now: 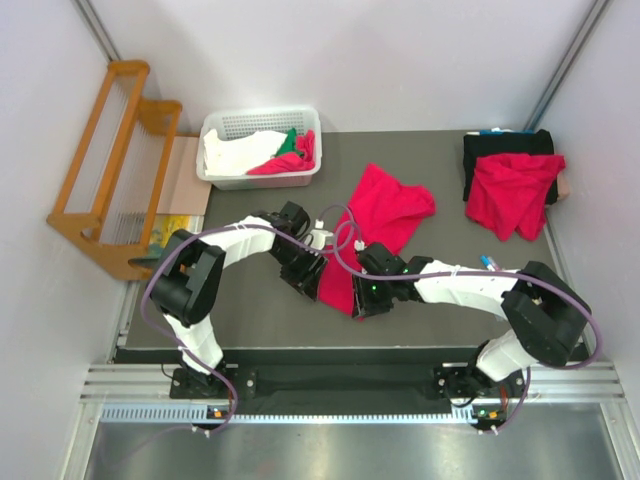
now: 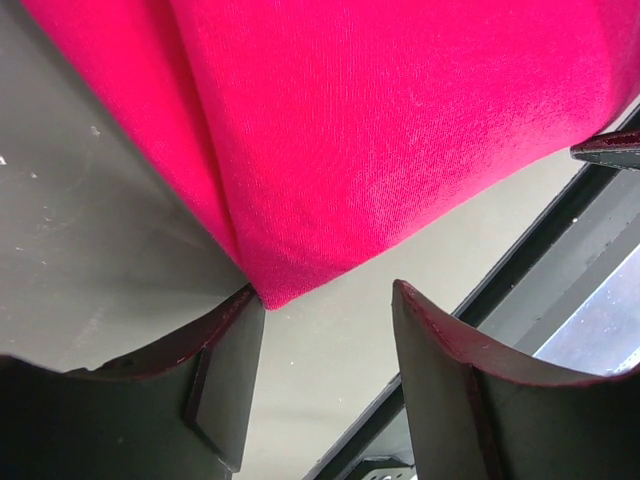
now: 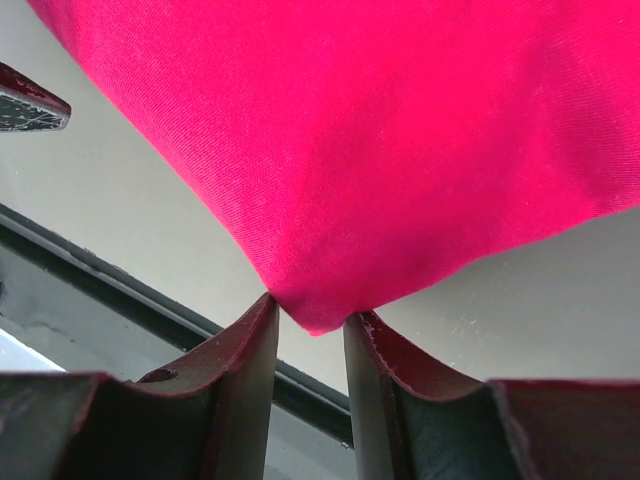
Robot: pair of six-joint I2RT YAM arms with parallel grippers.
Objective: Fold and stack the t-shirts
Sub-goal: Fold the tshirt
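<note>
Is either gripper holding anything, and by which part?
Left gripper open, holds nothing. Right gripper has a corner of the red t-shirt between its fingers; firm grip unclear.

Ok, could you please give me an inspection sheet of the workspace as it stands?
Surface: dark table, a few pale specks.
Job's things: red shirt rumpled mid-table; second shirt crumpled far right on a black cloth.
Clutter: basket far left holding mixed cloths; cardboard beside it.
Grippers: left gripper open, a shirt corner at one fingertip; right gripper narrow, another corner between its tips, grip unclear.
Cables: purple cables loop along both arms.
Surroundings: wooden rack left; white walls.
</note>
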